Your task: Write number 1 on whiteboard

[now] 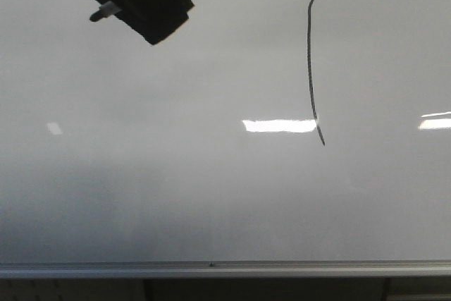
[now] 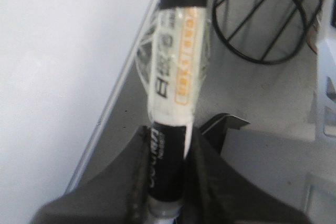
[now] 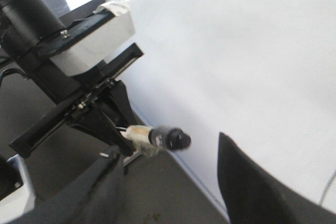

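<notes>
— What does the front view give you?

— The whiteboard (image 1: 141, 195) fills it, silver frame along the near edge. The number 1 (image 1: 311, 61) stands right of centre, a thin black stroke hooked at the top. At top left the left gripper (image 1: 144, 1) hangs over the board, a marker (image 1: 104, 11) tip poking out.

— And its wrist camera?

— There the jaws are closed tight on the marker's black barrel (image 2: 168, 166); a wire basket (image 2: 262, 19) lies beyond the board's edge.

— The right arm?

— Only its own wrist view shows the right gripper (image 3: 168, 182): fingers spread wide, holding nothing, beside the board (image 3: 252, 51), facing the left arm (image 3: 73, 61).
</notes>
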You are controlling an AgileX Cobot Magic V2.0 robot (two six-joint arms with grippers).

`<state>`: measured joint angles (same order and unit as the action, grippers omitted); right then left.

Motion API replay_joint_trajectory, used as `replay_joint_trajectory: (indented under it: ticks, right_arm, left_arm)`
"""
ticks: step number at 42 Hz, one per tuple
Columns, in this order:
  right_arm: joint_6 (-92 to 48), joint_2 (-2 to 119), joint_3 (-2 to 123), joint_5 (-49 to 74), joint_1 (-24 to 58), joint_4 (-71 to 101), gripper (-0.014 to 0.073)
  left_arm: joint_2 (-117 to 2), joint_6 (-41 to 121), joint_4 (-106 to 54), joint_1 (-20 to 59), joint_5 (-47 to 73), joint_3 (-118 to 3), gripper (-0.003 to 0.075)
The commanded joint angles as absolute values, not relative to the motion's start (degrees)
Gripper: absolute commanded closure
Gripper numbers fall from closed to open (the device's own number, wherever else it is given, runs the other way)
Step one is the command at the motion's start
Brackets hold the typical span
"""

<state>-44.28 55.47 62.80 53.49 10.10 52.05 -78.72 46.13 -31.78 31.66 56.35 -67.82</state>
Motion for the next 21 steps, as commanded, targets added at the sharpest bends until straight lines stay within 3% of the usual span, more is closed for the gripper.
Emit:
replay_joint_trajectory:
  ticks: [1, 8, 15, 21]
  right_arm:
    - [-41.73, 51.71, 63.2, 47.47, 7.55, 52.76, 0.019]
    - [-40.9, 45.7, 55.99, 40.7, 5.8, 52.36, 0.0382]
    - [-40.96, 38.86, 46.45, 36.55, 5.8, 52.36, 0.0648]
    - [-40.95, 34.55, 40.73, 35.81, 5.8, 52.36, 0.0654]
  left_arm:
    - [-77.21, 42.07, -33.54, 27.56, 51.3, -69.59, 0.0741]
    - [-77.21, 36.8, -33.54, 17.52, 46.54, -69.59, 0.0741]
    - [-77.21, 34.15, -33.54, 8.17, 45.39, -68.33, 0.0741]
    - [-77.21, 33.86, -33.54, 0.13, 42.56, -65.67, 0.0741]
